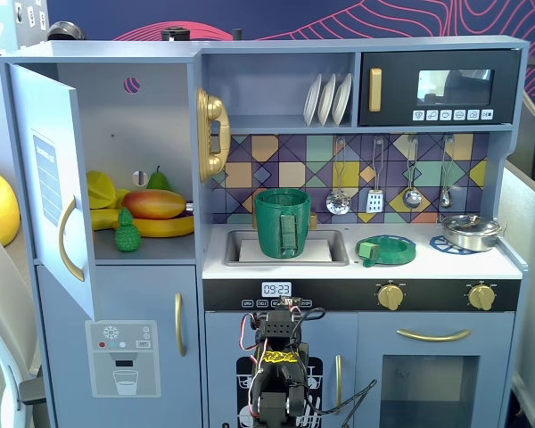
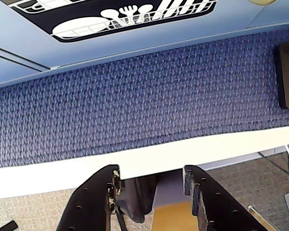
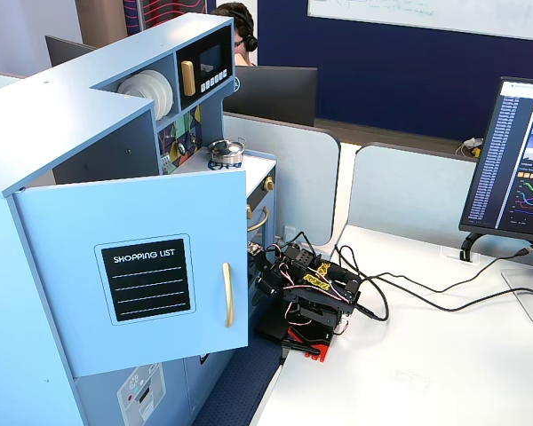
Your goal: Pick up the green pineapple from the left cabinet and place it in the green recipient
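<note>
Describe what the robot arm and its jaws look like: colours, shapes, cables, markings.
The arm is black, built of blocky motor sections, with a yellow-and-black patterned sticker on one. Thin red, black and white wires loop over its top, and black cables trail across the white table. In the wrist view the gripper has two flat black jaws dotted with small holes.

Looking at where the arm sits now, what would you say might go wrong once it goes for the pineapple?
The pineapple stands close against the banana and mango, so open jaws might knock those. The open cabinet door hangs beside the reach path and could be clipped. The arm is folded low, far below the shelf, so it faces a long climb.
</note>
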Motion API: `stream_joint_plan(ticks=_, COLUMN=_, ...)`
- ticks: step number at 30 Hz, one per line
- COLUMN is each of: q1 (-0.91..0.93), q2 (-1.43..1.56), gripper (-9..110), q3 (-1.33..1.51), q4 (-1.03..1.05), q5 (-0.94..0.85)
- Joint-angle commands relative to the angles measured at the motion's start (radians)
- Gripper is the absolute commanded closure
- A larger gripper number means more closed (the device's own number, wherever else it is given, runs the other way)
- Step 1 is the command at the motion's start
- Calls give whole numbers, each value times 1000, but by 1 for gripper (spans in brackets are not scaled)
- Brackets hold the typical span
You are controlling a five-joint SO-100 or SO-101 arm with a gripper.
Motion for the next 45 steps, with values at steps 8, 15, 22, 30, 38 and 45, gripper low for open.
stream_joint_plan(ticks=8, q1=63, q2=-8, gripper=101, q3=12, q4=172, q5=8)
stream_joint_plan(ticks=15, q1=-34, q2=-9, gripper=101, q3=11, q4=5, q5=29)
stream_joint_plan(ticks=22, q1=-411, q2=-12, gripper=101, q3=-11, q4=-663, q5=75)
stream_joint_plan(ticks=30, q1=-693, q2=-173, gripper=90, q3=-227, q4=-937, q5=-49)
stream_joint_plan(ticks=38, q1=-779, q2=-400, gripper=69, q3=-463, q4=-1088, q5=-58)
stream_joint_plan(ticks=45, q1=-841, q2=-537, gripper=65, q3=-572, q4=-1224, q5=-106)
